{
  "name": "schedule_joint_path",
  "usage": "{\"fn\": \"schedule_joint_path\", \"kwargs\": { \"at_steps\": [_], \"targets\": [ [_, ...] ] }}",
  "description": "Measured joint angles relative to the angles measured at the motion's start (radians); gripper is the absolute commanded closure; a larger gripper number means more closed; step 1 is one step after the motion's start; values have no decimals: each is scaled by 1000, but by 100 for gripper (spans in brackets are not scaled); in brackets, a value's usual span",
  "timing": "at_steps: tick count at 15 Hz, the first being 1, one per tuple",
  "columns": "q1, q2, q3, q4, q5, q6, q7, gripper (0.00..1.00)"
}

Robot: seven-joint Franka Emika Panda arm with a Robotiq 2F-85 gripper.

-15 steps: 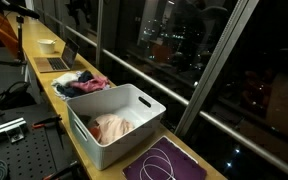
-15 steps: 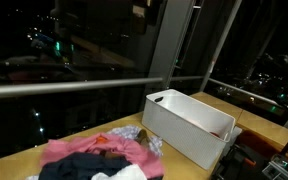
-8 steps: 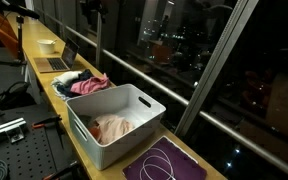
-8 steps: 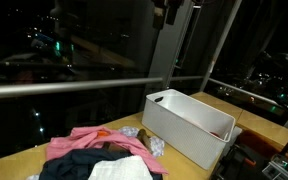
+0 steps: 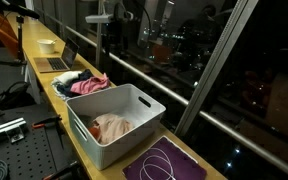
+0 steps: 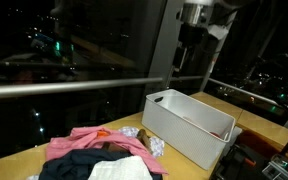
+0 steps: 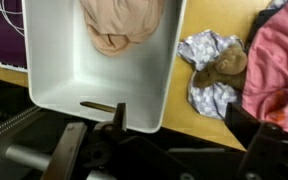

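While the hand (image 7: pixel 184 128) hung high over the bench (image 7: pixel 234 18), fingers spread and empty, the nearest thing, a white bin (image 7: pixel 74 70), sat upper left in the wrist view, its walls containing a peach garment (image 7: pixel 119 25).

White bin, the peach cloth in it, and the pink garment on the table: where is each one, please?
white bin (image 7: pixel 79 65), wrist view, bare inner floor.
peach cloth (image 7: pixel 119 22), wrist view, middle of its folds.
pink garment (image 7: pixel 274 60), wrist view, its middle.
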Motion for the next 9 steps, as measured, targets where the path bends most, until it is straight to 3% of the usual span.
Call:
{"fn": "schedule_joint_path", "kwargs": {
  "at_steps": [5, 9],
  "targets": [
    [-46, -3, -93, -290, -2, 246, -1, 0],
    [-98, 1, -171, -442, -9, 390, -22, 0]
  ]
}}
